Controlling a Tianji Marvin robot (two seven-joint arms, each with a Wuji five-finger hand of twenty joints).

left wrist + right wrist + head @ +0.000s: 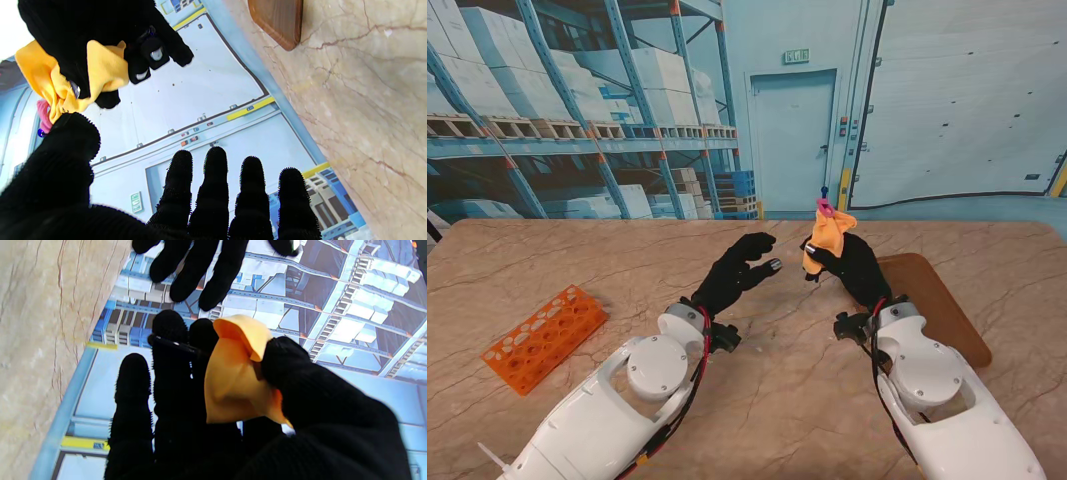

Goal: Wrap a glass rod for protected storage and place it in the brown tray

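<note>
My right hand (855, 268) is raised over the table, shut on a yellow-orange cloth bundle (828, 240). A pink end with a small blue bead (824, 208) sticks out of the bundle's top; the glass rod itself is hidden inside. The right wrist view shows the cloth (237, 383) pinched between thumb and fingers (180, 413). My left hand (742, 270) hovers just left of it, open, with nothing in it, its fingers (233, 196) pointing toward the bundle (66, 83). The brown tray (939, 300) lies on the table to the right of my right hand.
An orange perforated rack (542, 338) lies on the marble table (777, 400) at the near left. The tray's rounded corner (277, 20) appears in the left wrist view. A warehouse backdrop stands behind the table's far edge.
</note>
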